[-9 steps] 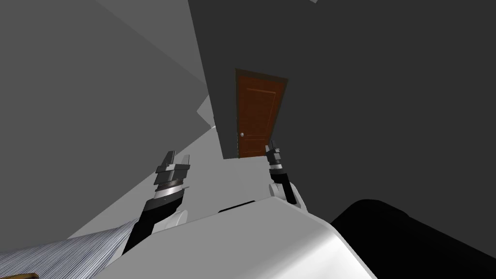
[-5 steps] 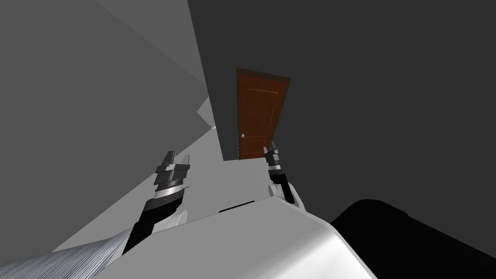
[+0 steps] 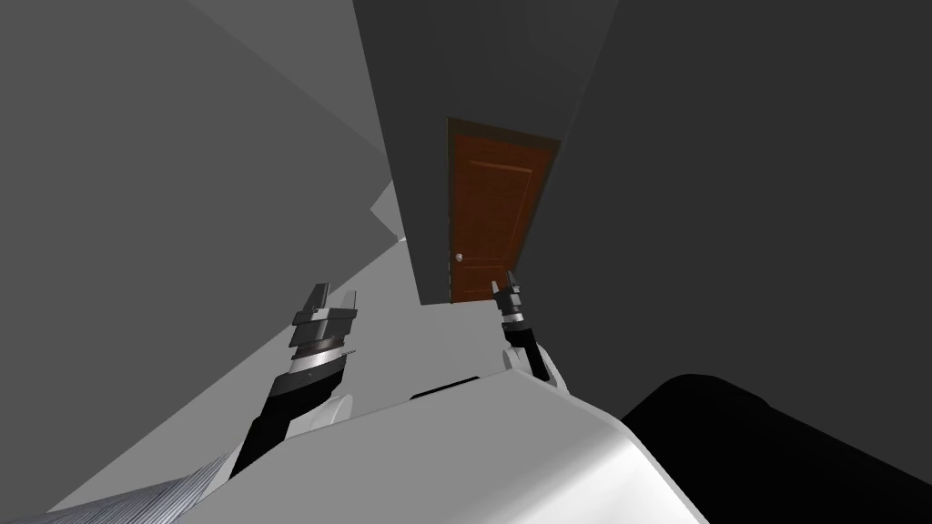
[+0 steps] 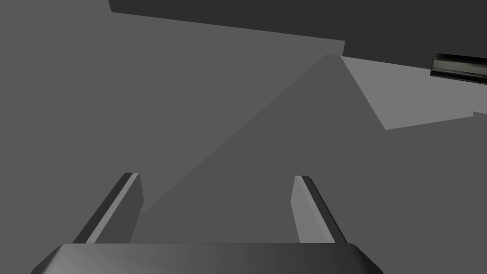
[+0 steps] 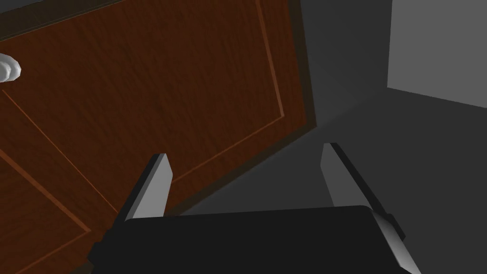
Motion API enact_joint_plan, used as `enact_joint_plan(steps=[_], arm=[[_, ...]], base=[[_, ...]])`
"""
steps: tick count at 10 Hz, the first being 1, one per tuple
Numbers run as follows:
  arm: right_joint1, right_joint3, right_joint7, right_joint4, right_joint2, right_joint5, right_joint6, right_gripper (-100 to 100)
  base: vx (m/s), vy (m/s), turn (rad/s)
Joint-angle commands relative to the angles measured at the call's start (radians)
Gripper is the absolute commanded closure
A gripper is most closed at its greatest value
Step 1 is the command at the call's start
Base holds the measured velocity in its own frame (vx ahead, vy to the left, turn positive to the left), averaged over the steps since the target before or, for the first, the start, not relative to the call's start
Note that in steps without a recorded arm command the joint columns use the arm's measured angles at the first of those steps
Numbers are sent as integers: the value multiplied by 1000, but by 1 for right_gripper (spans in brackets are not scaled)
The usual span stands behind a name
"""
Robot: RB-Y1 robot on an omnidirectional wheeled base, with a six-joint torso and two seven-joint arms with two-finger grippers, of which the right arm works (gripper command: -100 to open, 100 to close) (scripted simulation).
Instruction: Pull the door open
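Facing: a brown panelled door (image 3: 491, 214) set in a dark grey wall (image 3: 728, 182), far ahead of me and a little right of centre.
Door state: it looks flat in its dark frame; I cannot tell whether it has come off the latch.
Handle: a small pale knob (image 3: 460, 258) sits close to the door's left edge, in its lower half.
Right arm: my right tool (image 3: 503, 280) is raised in front of the door's lower right corner, and its fingers are spread wide with nothing between them.
Right wrist view: one finger lies over the door's large upper panel, the other over the grey wall beside the door's edge. The knob is well apart from the tool, off toward the door's far side. I cannot tell whether the fingertips touch the wood.
Left arm: my left tool (image 3: 332, 296) hangs near me on the left, well apart from the door, its fingers wide and holding nothing.
Floor: a light grey floor (image 3: 410, 346) runs from me to the foot of the door.
Near right: a black area (image 3: 774, 446) lies beside me.
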Motion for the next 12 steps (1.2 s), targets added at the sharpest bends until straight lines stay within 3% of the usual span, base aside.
enact_joint_plan(steps=[1,12], arm=[[-4,4,-34,23,-7,-13,-8,-100],[-27,26,-225,194,-51,-90,-79,-100]], base=[[151,28,25],[97,17,17]])
